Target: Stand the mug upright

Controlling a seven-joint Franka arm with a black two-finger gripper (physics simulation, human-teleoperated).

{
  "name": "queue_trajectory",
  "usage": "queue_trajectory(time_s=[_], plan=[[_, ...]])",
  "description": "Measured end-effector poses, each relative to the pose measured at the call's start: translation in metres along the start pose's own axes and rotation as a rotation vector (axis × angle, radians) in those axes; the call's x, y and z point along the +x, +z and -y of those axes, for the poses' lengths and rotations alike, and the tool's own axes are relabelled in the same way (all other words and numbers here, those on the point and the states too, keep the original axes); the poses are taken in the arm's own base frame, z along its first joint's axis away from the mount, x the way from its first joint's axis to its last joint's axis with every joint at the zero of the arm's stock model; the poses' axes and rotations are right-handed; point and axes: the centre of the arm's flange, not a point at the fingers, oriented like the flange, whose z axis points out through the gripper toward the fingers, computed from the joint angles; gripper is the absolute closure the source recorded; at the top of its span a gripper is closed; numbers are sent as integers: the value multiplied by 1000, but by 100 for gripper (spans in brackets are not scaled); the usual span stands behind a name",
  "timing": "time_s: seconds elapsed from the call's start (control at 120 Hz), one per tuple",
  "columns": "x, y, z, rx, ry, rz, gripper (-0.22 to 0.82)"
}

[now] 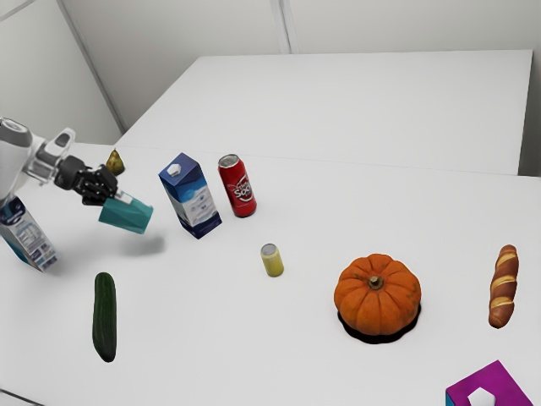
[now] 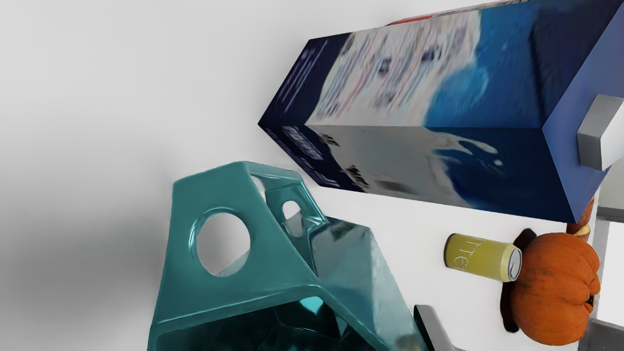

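The faceted, glossy teal mug (image 1: 125,216) is held tilted above the white tabletop (image 1: 211,330), gripped at the jaws' tips.

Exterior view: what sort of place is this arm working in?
Probably a plain indoor test space, perhaps a lab mock-up, rather than a lived-in kitchen. A white table stands by pale walls, with groceries such as a pumpkin, a red soda can and a cucumber spread across it.
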Motion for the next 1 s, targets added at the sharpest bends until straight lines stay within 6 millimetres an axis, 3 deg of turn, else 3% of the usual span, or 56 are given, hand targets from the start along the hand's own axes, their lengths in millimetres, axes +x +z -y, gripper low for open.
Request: queue_trajectory(time_s=[0.075, 0.2, 0.5, 0.742, 1.0], plan=[[-8, -2, -25, 74, 42, 43, 78], [-18, 5, -51, 201, 92, 103, 78], [-22, 58, -95, 440, 197, 207, 78], [-50, 77, -127, 531, 216, 205, 78], [-60, 123, -166, 619, 282, 218, 78]])
